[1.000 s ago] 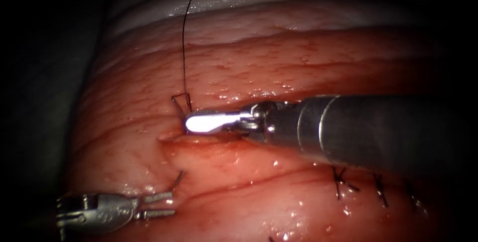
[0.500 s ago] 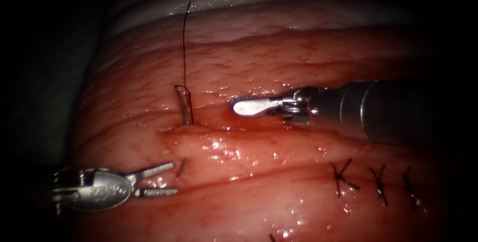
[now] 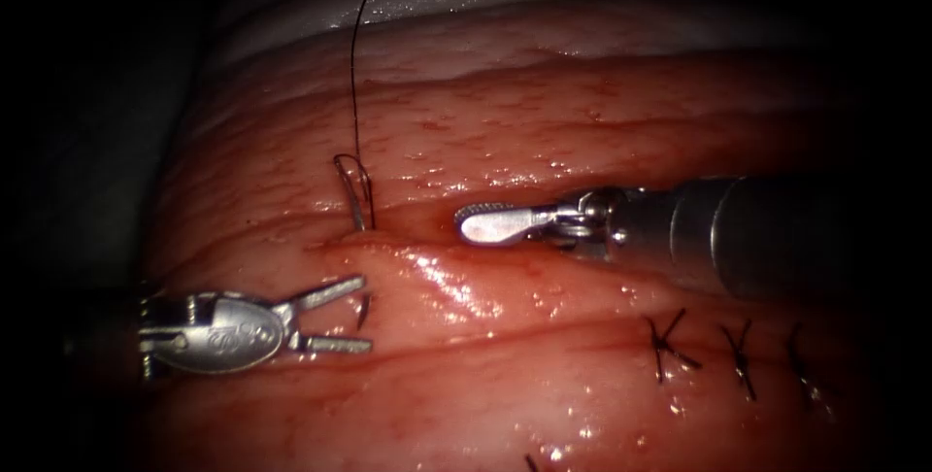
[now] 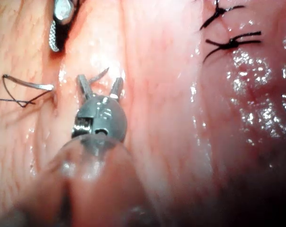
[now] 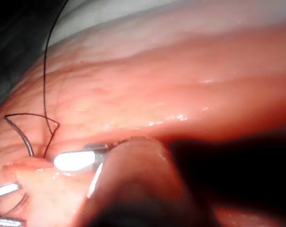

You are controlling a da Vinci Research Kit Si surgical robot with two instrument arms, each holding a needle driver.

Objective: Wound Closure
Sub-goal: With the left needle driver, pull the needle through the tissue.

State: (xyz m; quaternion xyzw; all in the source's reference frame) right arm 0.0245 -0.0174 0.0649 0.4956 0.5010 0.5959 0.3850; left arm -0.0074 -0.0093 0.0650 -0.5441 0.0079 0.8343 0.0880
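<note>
Needle [image 3: 355, 202] sits through the tissue [image 3: 544, 113], tip [image 3: 362, 312] emerging between the left tool's [image 3: 351, 316] open, empty jaws. Right tool [image 3: 485, 223], at 3 o'clock of the needle, appears closed, holding nothing.

Overhead endoscope; close wrist views sharing needle [image 3: 357, 202].

The needle [image 3: 355, 202] sits through the tissue [image 3: 544, 113], thread [image 3: 356, 74] trailing upward. The left tool [image 3: 342, 315], jaws spread, brackets its emerging tip. The right tool [image 3: 485, 223] holds nothing.

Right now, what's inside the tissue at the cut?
The needle: its threaded tail sticks out above the cut, its tip below, inside the open, empty left hand. The mid-curve is buried, unseen. The right hand holds nothing.
</note>
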